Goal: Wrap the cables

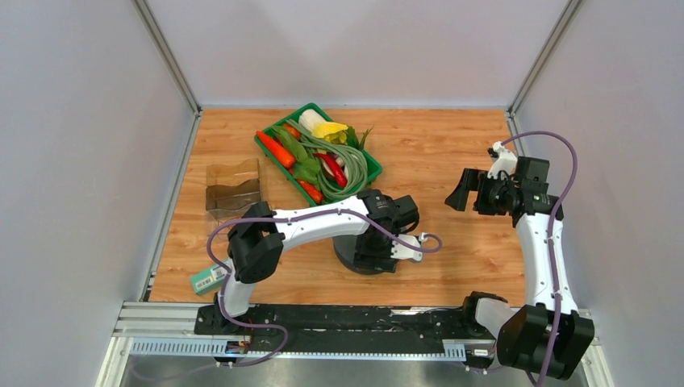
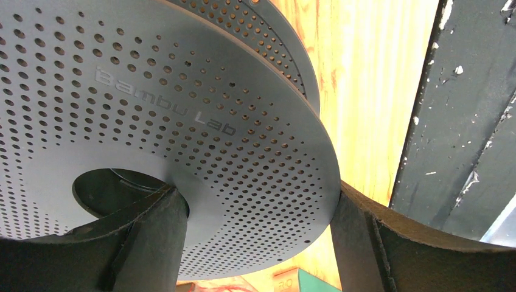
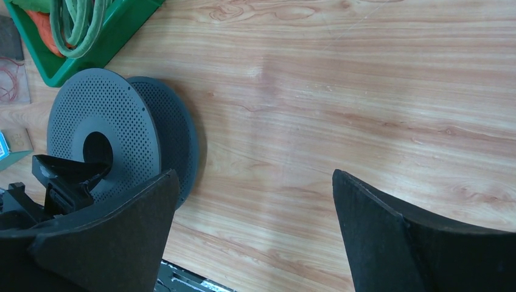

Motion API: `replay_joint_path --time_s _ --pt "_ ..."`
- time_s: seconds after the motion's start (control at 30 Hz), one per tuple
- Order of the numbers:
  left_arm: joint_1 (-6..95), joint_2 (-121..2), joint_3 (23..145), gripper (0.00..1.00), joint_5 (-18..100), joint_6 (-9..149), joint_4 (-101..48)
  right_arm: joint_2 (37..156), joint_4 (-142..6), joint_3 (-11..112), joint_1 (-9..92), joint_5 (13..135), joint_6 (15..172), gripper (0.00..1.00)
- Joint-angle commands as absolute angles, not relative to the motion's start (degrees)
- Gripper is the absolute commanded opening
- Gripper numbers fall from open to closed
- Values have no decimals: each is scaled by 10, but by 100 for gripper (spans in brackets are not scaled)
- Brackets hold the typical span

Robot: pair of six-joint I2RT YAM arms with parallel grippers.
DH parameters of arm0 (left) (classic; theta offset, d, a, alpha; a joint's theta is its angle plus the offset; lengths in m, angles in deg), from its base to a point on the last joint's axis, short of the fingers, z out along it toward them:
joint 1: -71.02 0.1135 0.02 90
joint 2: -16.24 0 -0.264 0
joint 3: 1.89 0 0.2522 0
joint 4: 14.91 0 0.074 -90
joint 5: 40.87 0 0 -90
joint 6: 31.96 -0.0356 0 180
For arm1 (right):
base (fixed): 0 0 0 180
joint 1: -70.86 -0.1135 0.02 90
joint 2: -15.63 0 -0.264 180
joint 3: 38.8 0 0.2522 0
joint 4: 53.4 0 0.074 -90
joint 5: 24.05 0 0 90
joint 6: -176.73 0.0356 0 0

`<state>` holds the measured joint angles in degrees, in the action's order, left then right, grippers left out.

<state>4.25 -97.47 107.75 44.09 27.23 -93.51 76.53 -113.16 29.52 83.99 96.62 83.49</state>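
Note:
A dark grey perforated spool (image 1: 363, 256) lies flat mid-table, with two flanges (image 3: 103, 128). My left gripper (image 2: 252, 194) is shut on its near flange (image 2: 182, 121): one finger sits in the hub hole (image 2: 152, 231), the other presses the rim (image 2: 353, 231). The right wrist view shows that finger in the hole (image 3: 73, 179). The cable, a thin red wire (image 3: 7, 79), lies loose on a clear bag at the left. My right gripper (image 1: 461, 191) hangs open above bare wood (image 3: 252, 176), well right of the spool.
A green tray (image 1: 270, 149) of toy vegetables and pale green strands sits behind the spool. A clear bag (image 1: 234, 189) lies at the left. A small teal box (image 1: 208, 279) rests near the left arm's base. The black rail (image 1: 347, 318) runs along the near edge.

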Motion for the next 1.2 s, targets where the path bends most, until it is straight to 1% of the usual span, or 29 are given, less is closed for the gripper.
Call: replay_joint_path --time_s 0.0,0.23,0.37,0.47,0.53,0.63,0.83,0.93,1.0,1.17 --pt "41 -958 1096 80 433 261 -945 770 -1114 310 844 978 838 100" --pt "49 -914 1104 81 447 254 -946 759 -1110 300 843 1000 836 100" --pt "50 -910 1095 81 465 240 -949 757 -1118 298 841 1045 832 100" --pt "50 -903 1081 81 474 237 -937 764 -1101 281 838 1106 857 100" --pt "52 -898 1072 82 477 235 -926 771 -1089 276 812 1123 886 100" --pt "53 -890 1066 82 474 229 -920 809 -1071 267 777 1188 915 100" --pt "54 -882 1062 82 466 228 -913 908 -1046 274 711 1232 935 100" --pt "54 -881 1060 82 468 225 -904 949 -1046 288 652 1209 934 99" --pt "54 -881 1058 82 472 225 -899 981 -1051 300 630 1205 930 97" --pt "65 -869 1052 83 462 230 -884 1043 -1077 310 621 1170 902 90"
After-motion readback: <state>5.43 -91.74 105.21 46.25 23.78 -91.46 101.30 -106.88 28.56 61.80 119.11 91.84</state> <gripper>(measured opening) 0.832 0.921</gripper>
